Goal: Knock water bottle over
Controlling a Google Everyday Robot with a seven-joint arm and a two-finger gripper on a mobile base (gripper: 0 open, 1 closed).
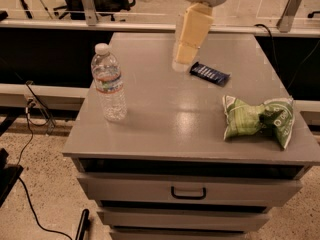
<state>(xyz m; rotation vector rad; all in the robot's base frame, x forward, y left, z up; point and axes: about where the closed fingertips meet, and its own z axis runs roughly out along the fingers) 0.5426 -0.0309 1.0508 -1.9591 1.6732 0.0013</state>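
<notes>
The water bottle (108, 83) stands upright near the left edge of the grey cabinet top (165, 109). It is clear and ribbed, with a white cap and a red and blue label band. My gripper (182, 59) hangs from the arm at the top middle, above the cabinet top. It is to the right of the bottle and farther back, well apart from it, with nothing seen in it.
A dark blue snack bar (210, 73) lies just right of the gripper. A green chip bag (256, 118) lies at the right front. Drawers (188, 191) sit below the top. A cable (30, 134) runs on the floor at left.
</notes>
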